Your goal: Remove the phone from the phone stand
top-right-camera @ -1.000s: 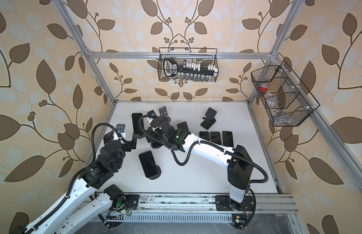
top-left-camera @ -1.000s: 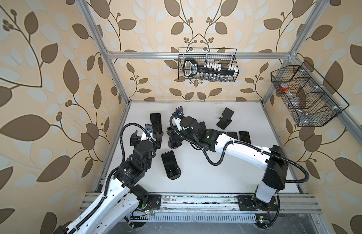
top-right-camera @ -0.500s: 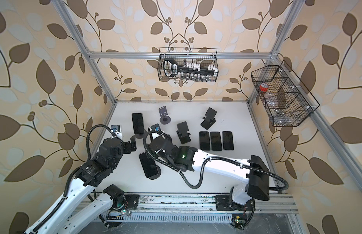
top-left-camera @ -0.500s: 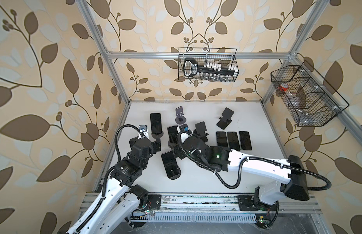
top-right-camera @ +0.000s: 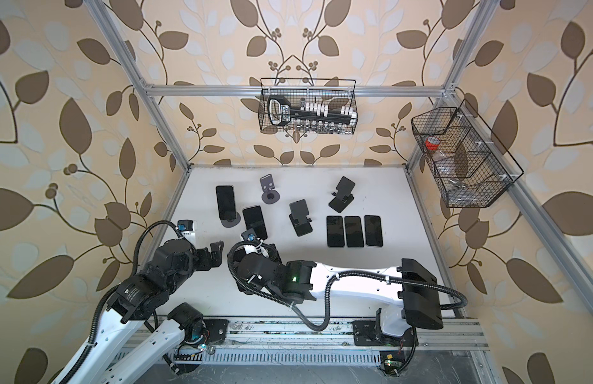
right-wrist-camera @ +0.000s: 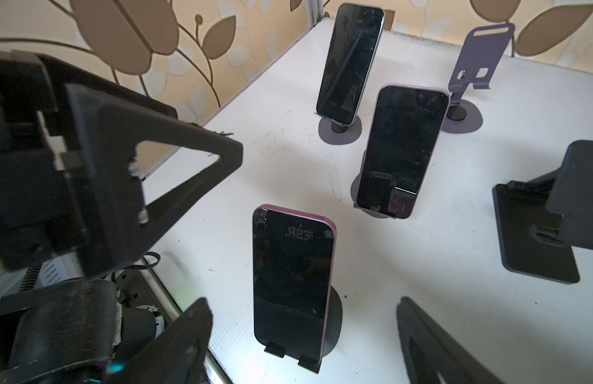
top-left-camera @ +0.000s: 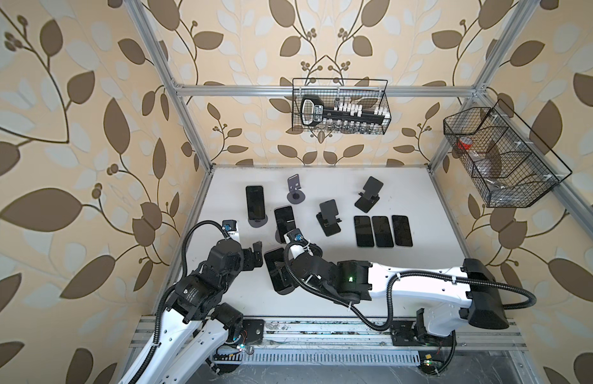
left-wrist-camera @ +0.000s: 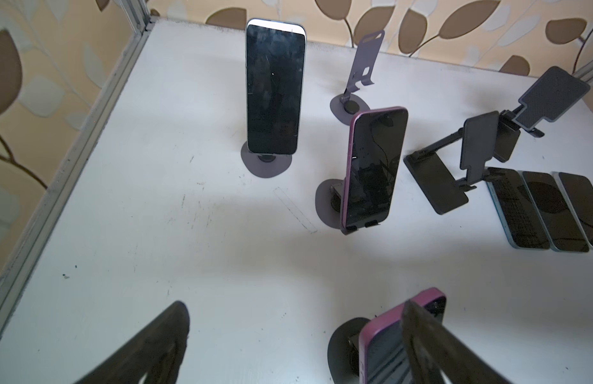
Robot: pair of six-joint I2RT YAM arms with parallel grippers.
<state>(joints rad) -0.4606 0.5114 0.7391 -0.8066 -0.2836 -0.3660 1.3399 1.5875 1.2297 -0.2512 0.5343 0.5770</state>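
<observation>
Nearest the front, a purple-cased phone [right-wrist-camera: 292, 282] leans upright on a dark round-based phone stand [right-wrist-camera: 335, 319], its lower edge in the stand's two hooks. A top view shows the phone [top-left-camera: 276, 267] between the two arms. My right gripper [right-wrist-camera: 301, 304] is open, one finger on each side of the phone and apart from it. My left gripper [left-wrist-camera: 295, 305] is open just left of the phone [left-wrist-camera: 385, 342] with bare table and part of the phone in view between its fingers. One of its fingers [left-wrist-camera: 428, 335] overlaps the phone's edge in that view; whether it touches it I cannot tell.
Two more phones stand on stands behind, one in the middle [top-left-camera: 285, 221] and one farther back [top-left-camera: 255, 203]. An empty purple stand [top-left-camera: 295, 192] and two black stands [top-left-camera: 328, 217] [top-left-camera: 368, 192] follow. Three phones [top-left-camera: 383, 231] lie flat at the right. Wire baskets [top-left-camera: 340, 106] hang on the walls.
My right arm has drawn back from the far phones to the nearest phone, and its jaws have widened. My left arm has shifted toward the front and stayed open.
</observation>
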